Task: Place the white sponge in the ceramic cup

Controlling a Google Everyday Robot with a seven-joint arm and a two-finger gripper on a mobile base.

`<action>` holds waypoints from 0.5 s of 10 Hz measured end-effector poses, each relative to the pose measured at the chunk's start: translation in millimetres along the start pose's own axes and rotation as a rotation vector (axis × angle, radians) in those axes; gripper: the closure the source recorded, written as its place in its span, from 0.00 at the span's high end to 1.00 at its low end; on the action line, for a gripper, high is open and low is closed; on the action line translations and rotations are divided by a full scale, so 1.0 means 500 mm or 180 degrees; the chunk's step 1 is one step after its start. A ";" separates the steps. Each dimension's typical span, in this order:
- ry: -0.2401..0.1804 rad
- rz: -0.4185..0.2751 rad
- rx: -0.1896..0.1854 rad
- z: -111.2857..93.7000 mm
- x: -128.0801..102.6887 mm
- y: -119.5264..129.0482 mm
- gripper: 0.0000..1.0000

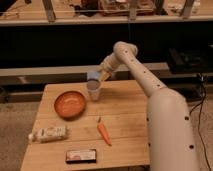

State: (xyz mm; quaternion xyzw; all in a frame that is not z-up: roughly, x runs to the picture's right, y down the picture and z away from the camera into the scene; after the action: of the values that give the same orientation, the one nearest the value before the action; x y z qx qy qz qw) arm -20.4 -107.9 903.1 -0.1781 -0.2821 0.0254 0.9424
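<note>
Gripper: we see the gripper (pixel 101 76) reaching across the far side of the table (pixel 125 135), just above the cup; it appears clamped on the sponge.
Sponge: the sponge (pixel 93 76) is a pale bluish block held directly over the cup's mouth, at or just above the rim; we cannot tell whether it touches.
Cup: the cup (pixel 93 92) stands upright near the table's far edge, just beside the orange bowl (pixel 69 104).
Handling: we judge the sponge light and soft, so it should squash under a pinch and spring back; a hold across its short sides suits it. It looks about as wide as the cup, so it may catch on the rim instead of dropping in.
Cup risk: we judge the cup stiff, breakable and easy to tip if pushed from the side.
Other things: a carrot (pixel 103 132), a whitish bottle (pixel 48 134) and a dark flat packet (pixel 81 156) lie nearer the front.
Writing: the bottle and packet carry print, but we can read none of it.
</note>
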 end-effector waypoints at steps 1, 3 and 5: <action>0.0002 -0.0003 -0.0002 0.000 0.000 0.000 0.27; 0.0007 -0.0009 -0.0003 0.001 0.001 0.000 0.27; 0.0010 -0.0013 -0.0007 0.002 0.002 0.001 0.27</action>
State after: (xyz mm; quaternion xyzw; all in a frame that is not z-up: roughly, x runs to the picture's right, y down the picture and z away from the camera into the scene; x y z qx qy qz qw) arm -20.0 -107.2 904.3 -0.1785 -0.2809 0.0228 0.9427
